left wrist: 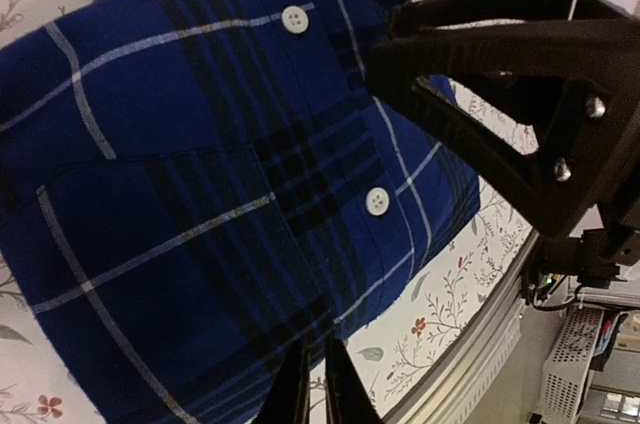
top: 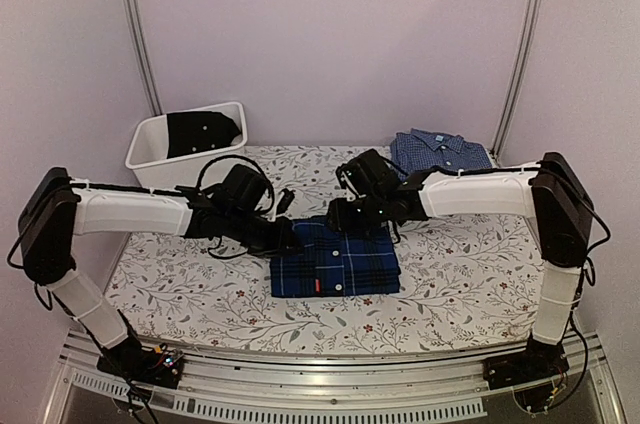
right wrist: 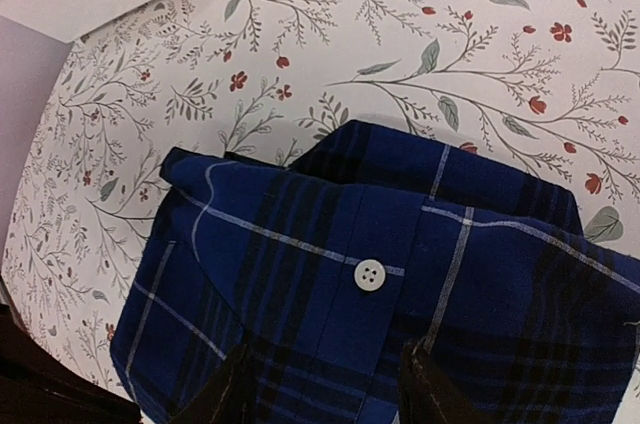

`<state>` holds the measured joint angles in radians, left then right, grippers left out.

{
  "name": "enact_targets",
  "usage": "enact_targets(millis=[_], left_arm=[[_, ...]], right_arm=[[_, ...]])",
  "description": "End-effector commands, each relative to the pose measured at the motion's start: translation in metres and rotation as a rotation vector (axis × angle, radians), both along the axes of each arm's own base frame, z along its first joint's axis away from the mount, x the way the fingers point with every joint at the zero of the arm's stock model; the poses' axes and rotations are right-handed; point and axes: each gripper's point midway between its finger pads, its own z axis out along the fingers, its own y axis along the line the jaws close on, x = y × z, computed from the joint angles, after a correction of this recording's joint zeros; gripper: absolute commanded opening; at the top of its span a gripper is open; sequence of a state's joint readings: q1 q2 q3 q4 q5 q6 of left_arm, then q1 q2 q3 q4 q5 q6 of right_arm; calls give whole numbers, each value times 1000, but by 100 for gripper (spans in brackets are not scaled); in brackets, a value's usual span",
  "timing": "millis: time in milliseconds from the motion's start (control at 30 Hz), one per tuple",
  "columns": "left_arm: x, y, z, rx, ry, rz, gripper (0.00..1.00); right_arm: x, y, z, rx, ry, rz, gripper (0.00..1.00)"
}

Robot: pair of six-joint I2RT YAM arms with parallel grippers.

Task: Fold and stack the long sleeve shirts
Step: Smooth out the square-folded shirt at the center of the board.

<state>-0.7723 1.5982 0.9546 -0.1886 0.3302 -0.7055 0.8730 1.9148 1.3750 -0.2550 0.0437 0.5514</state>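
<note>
Top external: plaid shirt point(top: 335, 262) folded, lying flat mid-table point(top: 190, 289), between both grippers. Lighter checked shirt point(top: 441, 151) folded at far right, well apart from plaid.

Left wrist: left gripper point(left wrist: 315, 391) at plaid shirt's edge, jaws nearly together; cloth between them, cannot tell.

Right wrist: right gripper point(right wrist: 332, 384) over plaid shirt near button, jaws parted, holding nothing.

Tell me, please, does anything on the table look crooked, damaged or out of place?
Nothing looks spilled or damaged. The plaid shirt lies folded and fairly square near the centre. The lighter checked shirt lies folded apart at the far right, so they are not yet stacked.
</note>
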Motion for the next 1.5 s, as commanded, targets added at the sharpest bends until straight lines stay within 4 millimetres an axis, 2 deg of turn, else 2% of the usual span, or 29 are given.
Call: enact_targets(millis=[0, 100, 233, 333, 400, 533, 633, 800, 933, 1033, 1133, 1300, 1467], left_arm=[[1, -8, -27, 19, 51, -14, 6], [8, -12, -42, 53, 54, -24, 5], [23, -8, -66, 106, 76, 0, 4], [31, -5, -79, 139, 86, 16, 4], [33, -4, -83, 145, 96, 21, 4], [32, -3, -82, 142, 98, 25, 5], [32, -2, -73, 135, 85, 29, 5], [40, -1, -40, 104, 22, 58, 6], [54, 5, -27, 100, -19, 102, 7], [67, 10, -34, 112, -15, 126, 7], [83, 14, -47, 127, -9, 148, 6], [106, 24, -76, 157, 28, 183, 5], [110, 28, -94, 180, 54, 183, 5]], right_arm=[[18, -2, -32, -83, 17, -10, 47], [35, -6, -54, -99, 49, -29, 46], [54, -13, -73, -109, 74, -52, 46], [61, -15, -82, -115, 92, -46, 46], [64, -15, -80, -118, 88, -46, 46], [66, -18, -56, -124, 51, -41, 48], [60, -22, -33, -120, 27, -35, 49], [24, -18, 3, -118, -17, -3, 50], [-12, -14, 10, -104, -6, 11, 47], [-36, -9, 5, -107, 16, 22, 45], [-51, -10, -10, -130, 43, 18, 45], [-54, -19, -48, -196, 87, -14, 45], [-63, -28, -90, -269, 152, -19, 45]])
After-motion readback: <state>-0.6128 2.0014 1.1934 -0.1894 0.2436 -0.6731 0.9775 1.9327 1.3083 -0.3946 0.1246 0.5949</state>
